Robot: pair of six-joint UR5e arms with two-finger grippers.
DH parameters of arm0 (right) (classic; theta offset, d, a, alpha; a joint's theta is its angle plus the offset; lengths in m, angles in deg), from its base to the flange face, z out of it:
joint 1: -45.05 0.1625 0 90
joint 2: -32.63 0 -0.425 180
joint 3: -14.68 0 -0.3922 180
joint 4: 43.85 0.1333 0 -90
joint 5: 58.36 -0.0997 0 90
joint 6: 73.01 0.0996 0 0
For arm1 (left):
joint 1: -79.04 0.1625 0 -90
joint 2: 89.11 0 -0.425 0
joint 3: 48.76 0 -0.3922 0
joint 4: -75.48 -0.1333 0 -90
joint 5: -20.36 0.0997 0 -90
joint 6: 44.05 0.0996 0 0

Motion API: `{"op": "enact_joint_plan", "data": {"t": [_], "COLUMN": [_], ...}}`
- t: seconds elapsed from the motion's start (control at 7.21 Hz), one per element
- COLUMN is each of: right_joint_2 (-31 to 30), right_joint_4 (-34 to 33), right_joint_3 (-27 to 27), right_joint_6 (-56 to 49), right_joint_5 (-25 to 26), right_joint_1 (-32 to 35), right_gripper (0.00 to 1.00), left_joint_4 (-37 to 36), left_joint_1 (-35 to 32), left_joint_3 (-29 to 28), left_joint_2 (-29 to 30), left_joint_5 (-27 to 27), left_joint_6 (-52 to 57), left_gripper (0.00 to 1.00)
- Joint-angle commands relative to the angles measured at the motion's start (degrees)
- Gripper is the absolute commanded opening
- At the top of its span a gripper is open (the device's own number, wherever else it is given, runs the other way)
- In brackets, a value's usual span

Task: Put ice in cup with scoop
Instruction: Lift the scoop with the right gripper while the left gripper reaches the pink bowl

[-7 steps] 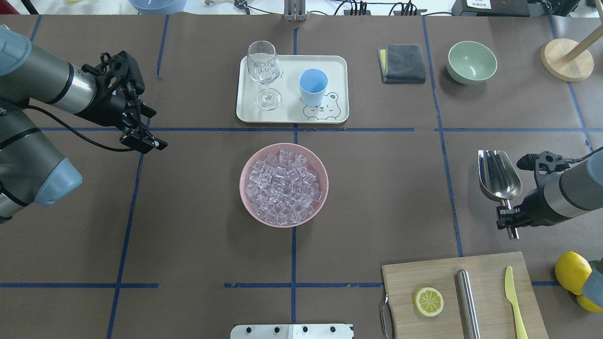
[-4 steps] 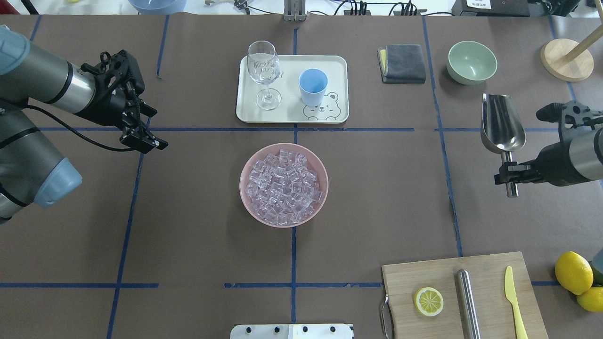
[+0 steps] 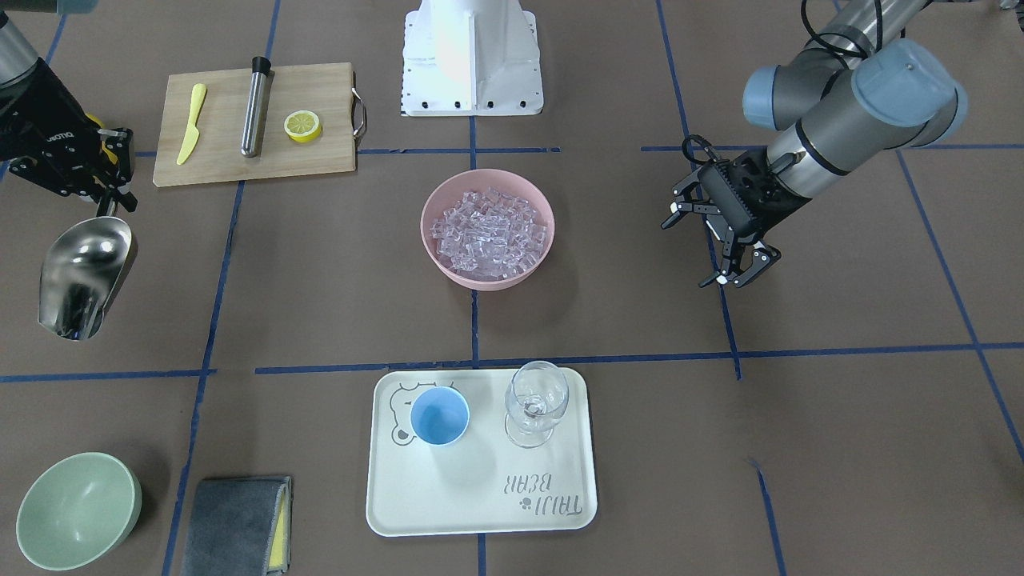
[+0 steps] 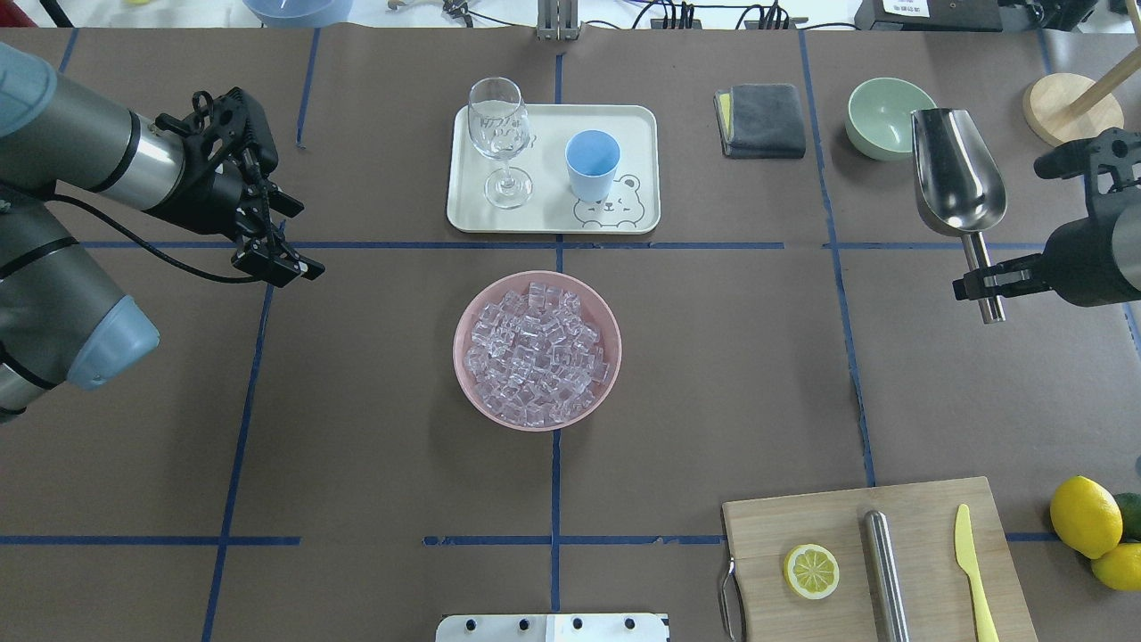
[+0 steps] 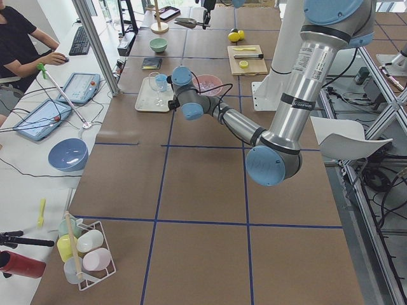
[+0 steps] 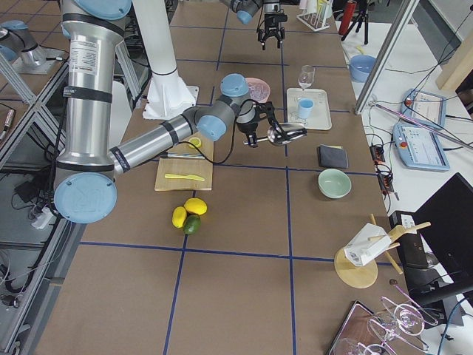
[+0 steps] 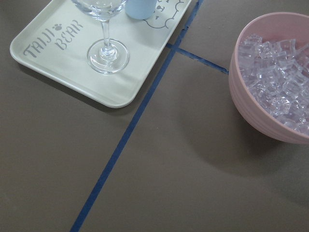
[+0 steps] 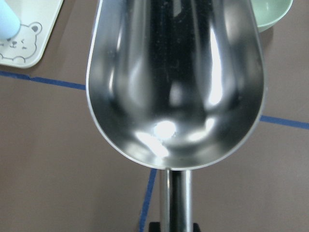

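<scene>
The ice lies heaped in a pink bowl at mid-table, also seen as ice from the front and ice in the left wrist view. The light-blue cup stands empty on a cream tray beyond the bowl. My right gripper is shut on the thin handle of the steel scoop, held in the air at the table's right side. The scoop's trough is empty. My left gripper hangs open and holds nothing, left of the bowl.
A wine glass shares the tray with the cup. A green bowl and a folded grey cloth sit at the far right. A cutting board near me carries a lemon slice, a steel cylinder and a yellow knife; lemons lie beside it.
My right arm has lifted the scoop and carried it away from me, toward the green bowl. The left gripper has barely shifted.
</scene>
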Motion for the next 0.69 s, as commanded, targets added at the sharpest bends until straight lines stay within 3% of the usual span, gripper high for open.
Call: {"op": "enact_joint_plan", "data": {"t": [0.0,0.28,0.56], "right_joint_2": [7.51,13.51,21.33], "right_joint_4": [-17.71,-27.87,-35.36], "right_joint_3": [-1.06,-2.03,-2.20], "right_joint_6": [-13.40,-26.89,-36.70], "right_joint_5": [3.48,6.29,8.22], "right_joint_1": [-0.05,-0.66,-1.70], "right_gripper": [0.00,0.00,0.00], "left_joint_4": [0.00,2.35,14.36], "left_joint_1": [0.50,2.08,5.75], "left_joint_3": [0.00,-0.44,-3.24], "left_joint_2": [0.23,-0.03,-0.39], "left_joint_5": [0.00,0.09,0.09], "left_joint_6": [0.03,0.55,0.73], "left_gripper": [1.00,1.00,1.00]}}
